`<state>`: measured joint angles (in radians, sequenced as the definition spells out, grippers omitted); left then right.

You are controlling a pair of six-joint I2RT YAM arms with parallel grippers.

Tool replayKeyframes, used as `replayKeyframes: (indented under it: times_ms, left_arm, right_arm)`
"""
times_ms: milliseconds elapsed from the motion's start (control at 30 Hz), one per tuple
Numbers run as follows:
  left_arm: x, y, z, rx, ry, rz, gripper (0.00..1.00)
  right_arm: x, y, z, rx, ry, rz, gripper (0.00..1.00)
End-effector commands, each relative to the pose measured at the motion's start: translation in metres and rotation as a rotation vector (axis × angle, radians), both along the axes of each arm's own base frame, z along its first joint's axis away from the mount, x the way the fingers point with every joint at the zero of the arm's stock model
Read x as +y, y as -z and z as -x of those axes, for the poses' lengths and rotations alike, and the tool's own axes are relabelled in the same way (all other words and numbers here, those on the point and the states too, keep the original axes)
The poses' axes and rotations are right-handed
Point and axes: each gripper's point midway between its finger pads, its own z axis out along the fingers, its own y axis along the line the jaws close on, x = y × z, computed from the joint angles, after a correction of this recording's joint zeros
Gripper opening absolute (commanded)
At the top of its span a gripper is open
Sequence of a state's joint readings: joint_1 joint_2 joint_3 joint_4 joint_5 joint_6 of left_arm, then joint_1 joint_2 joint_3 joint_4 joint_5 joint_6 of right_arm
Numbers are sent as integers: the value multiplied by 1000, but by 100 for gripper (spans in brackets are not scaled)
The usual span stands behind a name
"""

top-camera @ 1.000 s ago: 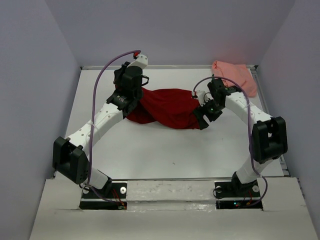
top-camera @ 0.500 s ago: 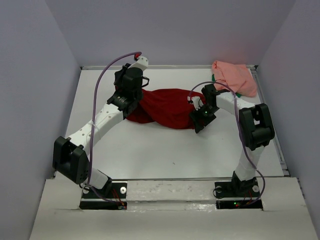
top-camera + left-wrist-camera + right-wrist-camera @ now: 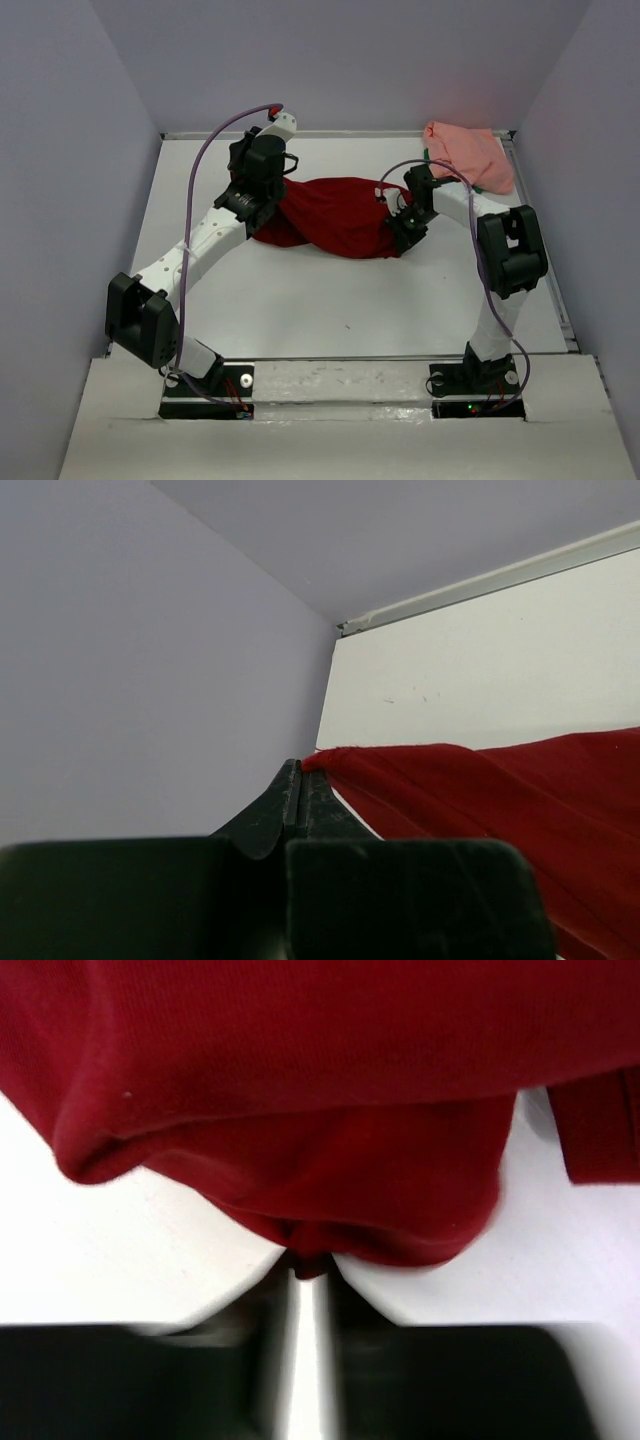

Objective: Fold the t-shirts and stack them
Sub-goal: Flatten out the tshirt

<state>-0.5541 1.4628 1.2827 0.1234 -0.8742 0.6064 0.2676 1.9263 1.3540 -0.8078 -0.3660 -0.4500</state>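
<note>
The dark red t-shirt (image 3: 335,215) lies bunched across the middle of the table, also filling the right wrist view (image 3: 300,1090). My left gripper (image 3: 262,205) is shut on its left edge; in the left wrist view the jaws (image 3: 298,775) pinch a corner of the red cloth (image 3: 480,790). My right gripper (image 3: 400,238) is shut on the shirt's right hem, its fingertips (image 3: 308,1265) nipping a small fold. A salmon pink t-shirt (image 3: 468,152) sits at the back right with a bit of green fabric (image 3: 478,188) under it.
The table's raised back rail (image 3: 340,134) and right rail (image 3: 545,260) bound the white surface. Grey walls (image 3: 120,680) stand close on both sides. The purple cable (image 3: 205,160) loops over the left arm.
My right gripper moved left onto the red shirt's right hem and went from open to shut on it. The left arm stayed still.
</note>
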Motion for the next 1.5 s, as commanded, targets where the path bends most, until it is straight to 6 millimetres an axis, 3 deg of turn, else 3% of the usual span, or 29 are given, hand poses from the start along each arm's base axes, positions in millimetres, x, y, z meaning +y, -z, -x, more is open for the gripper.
replayKeyframes:
  times_ms: [0,167,267,333,467,533,633,733,767,867,1067,1167,1300,1467]
  left_arm:
    - [8,-22,7,-74,-19,34,0]
    - [8,-21,7,-71,-22,31,0]
    - [11,-28,8,-85,-31,36,0]
    - [16,-37,8,-103,-41,48,0]
    - [30,-62,8,-147,-52,113,0]
    - [47,-77,10,-174,-83,157,0]
    - [63,-80,14,-174,-88,181,0]
    - [77,-64,20,-147,-91,185,0]
    - [82,-61,24,-145,-102,185,0]
    - [97,-25,35,-65,-127,165,0]
    - [119,3,53,-10,-167,139,0]
    - [120,-2,62,-25,-158,151,0]
    - [120,-12,69,-30,-146,172,0]
    - [113,-11,80,-13,-81,211,0]
  right_arm:
    - [0,-4,-10,-33,5,-11,0]
    - [-2,-16,-13,-71,11,-3,0]
    - [-7,-53,-29,-179,35,-1,0]
    - [-8,-93,-45,-290,51,-5,0]
    - [-15,-163,-58,-451,92,-13,0]
    - [-19,-213,-63,-579,121,-28,0]
    - [-35,-255,-65,-701,177,-16,0]
    - [-58,-265,-71,-788,237,33,0]
    - [-68,-263,-71,-795,256,57,0]
    - [-84,-252,-72,-786,284,87,0]
    - [-104,-240,-69,-765,327,115,0]
    - [-101,-247,-63,-776,325,91,0]
    - [-98,-275,-55,-833,326,53,0]
    - [-94,-295,-32,-871,317,11,0]
